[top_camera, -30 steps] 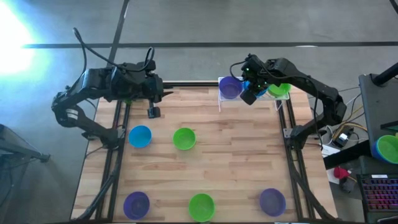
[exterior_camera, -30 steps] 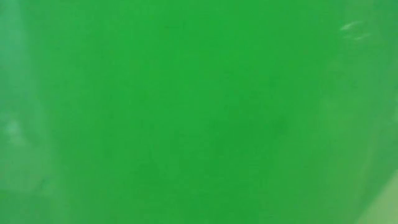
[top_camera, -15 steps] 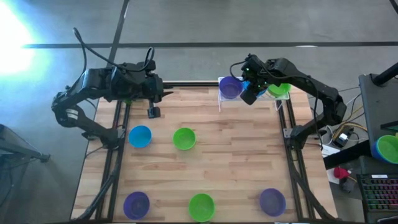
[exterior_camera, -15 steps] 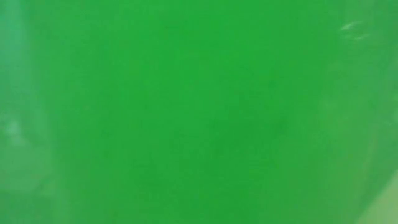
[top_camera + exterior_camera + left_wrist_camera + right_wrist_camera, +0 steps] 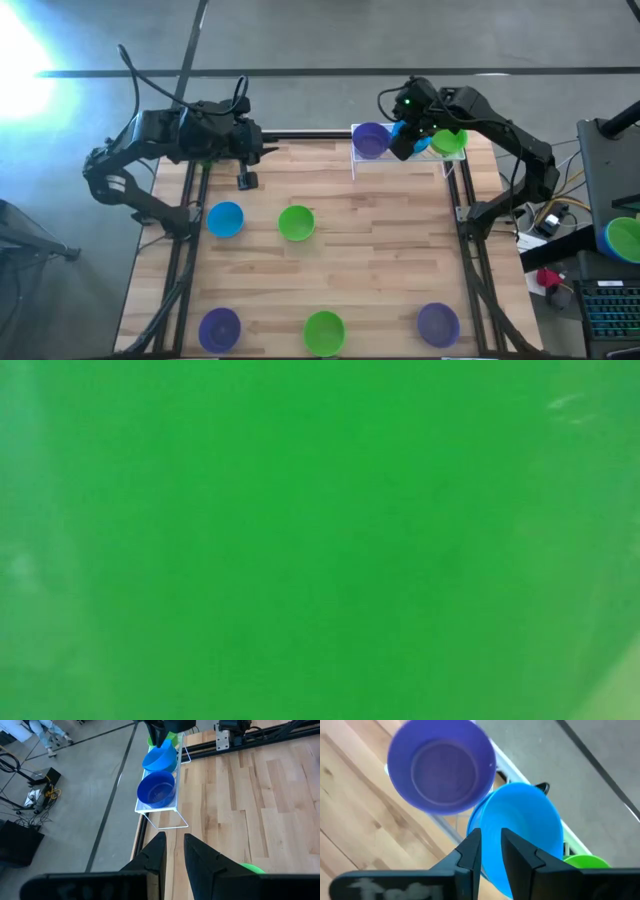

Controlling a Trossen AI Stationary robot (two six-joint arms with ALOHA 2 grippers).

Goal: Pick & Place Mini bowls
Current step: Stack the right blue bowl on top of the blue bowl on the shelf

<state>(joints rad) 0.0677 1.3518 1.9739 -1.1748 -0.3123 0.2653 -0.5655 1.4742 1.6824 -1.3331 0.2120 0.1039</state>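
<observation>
Two hands show parted fingers gripping nothing: right hand [image 5: 404,146] above the blue bowl [image 5: 522,832]; no writing legible.

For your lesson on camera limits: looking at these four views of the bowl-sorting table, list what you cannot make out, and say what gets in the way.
- Low view: the whole table is hidden; a green surface fills the frame.
- High view: the blue bowl in the white wire rack is mostly covered by the right gripper.
- Right wrist view: the green bowl is mostly hidden by the right gripper.
- High view: the gap between the left gripper's fingers is too small to judge.
</observation>
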